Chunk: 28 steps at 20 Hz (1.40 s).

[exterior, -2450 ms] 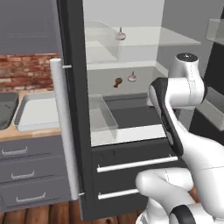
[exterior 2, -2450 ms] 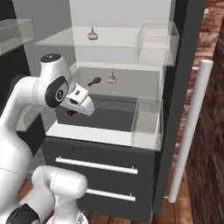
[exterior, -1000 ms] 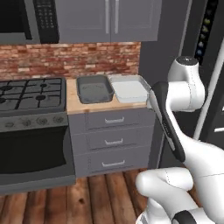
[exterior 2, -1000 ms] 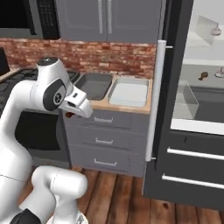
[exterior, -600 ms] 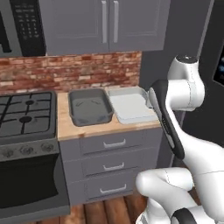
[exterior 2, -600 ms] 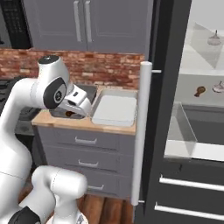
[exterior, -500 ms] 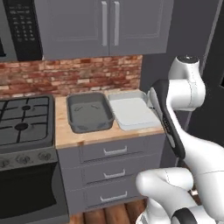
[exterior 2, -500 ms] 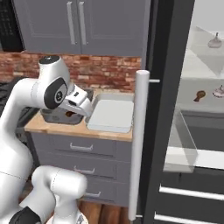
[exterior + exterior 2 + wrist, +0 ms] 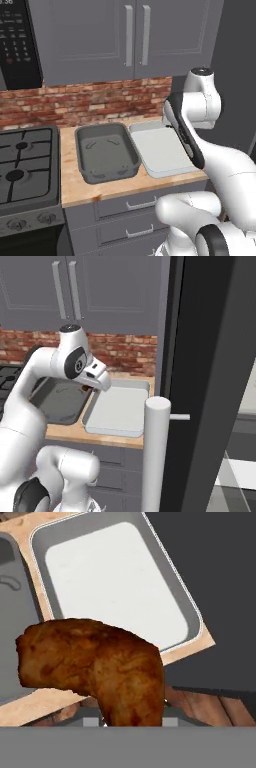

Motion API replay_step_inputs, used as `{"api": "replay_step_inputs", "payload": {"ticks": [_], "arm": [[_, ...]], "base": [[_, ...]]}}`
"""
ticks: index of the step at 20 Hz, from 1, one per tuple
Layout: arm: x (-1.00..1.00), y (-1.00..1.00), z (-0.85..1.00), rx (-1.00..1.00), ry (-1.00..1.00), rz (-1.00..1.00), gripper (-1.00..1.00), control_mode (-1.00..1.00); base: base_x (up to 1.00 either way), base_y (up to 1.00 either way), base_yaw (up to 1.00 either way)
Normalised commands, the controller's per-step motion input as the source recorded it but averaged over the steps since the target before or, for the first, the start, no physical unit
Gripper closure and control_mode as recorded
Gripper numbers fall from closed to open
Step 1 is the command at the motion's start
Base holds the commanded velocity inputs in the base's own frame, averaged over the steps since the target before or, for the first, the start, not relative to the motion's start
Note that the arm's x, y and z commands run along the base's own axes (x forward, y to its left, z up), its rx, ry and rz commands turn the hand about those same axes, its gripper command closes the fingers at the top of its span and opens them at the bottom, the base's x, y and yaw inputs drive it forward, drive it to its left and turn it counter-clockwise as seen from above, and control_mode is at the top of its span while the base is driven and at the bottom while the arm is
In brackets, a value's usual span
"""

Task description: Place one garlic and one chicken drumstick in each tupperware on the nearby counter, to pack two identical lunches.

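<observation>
A brown-orange chicken drumstick (image 9: 100, 667) looms large in the hand view, held in my gripper (image 9: 91, 389), which is shut on it; the drumstick hides the fingertips. It hangs above the counter (image 9: 30, 704) in front of the two tupperware trays. The paler tray (image 9: 165, 577) lies beyond it and holds nothing; the darker tray (image 9: 15, 612) is at the left edge. From the base, the dark tray (image 9: 107, 152) and the pale tray (image 9: 162, 150) sit side by side, both bare inside. No garlic is in view.
A black gas stovetop (image 9: 25, 170) adjoins the counter (image 9: 70, 185) on the left. The open fridge door (image 9: 210, 381) with its thick white handle (image 9: 155, 456) stands close on the right. Grey wall cabinets (image 9: 125, 40) hang above a brick backsplash (image 9: 100, 102).
The base has driven from the open fridge to the counter, so both views have swung over to the two trays. The arm has kept its folded pose.
</observation>
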Motion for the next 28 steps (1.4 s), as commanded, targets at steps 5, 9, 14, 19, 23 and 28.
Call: {"api": "replay_step_inputs", "payload": {"ticks": [5,9,14,19,23,28], "arm": [[0.37,-0.14,-1.0,0.09,0.23,-0.01,1.0,-1.0],[0.6,-0.25,-0.95,0.01,-0.01,0.0,1.0,-1.0],[1.0,-0.24,-0.77,0.0,-0.04,0.0,1.0,-1.0],[1.0,-0.09,-0.91,0.0,0.0,0.0,1.0,-1.0],[0.88,-0.04,-0.56,0.0,0.0,-0.02,-1.0,-1.0],[-0.15,0.03,0.31,-0.02,-0.08,0.0,-1.0,-1.0]], "base": [[0.0,0.0,0.0],[0.0,0.0,0.0],[0.0,0.0,0.0],[0.0,0.0,0.0],[0.0,0.0,0.0],[0.0,0.0,0.0]]}}
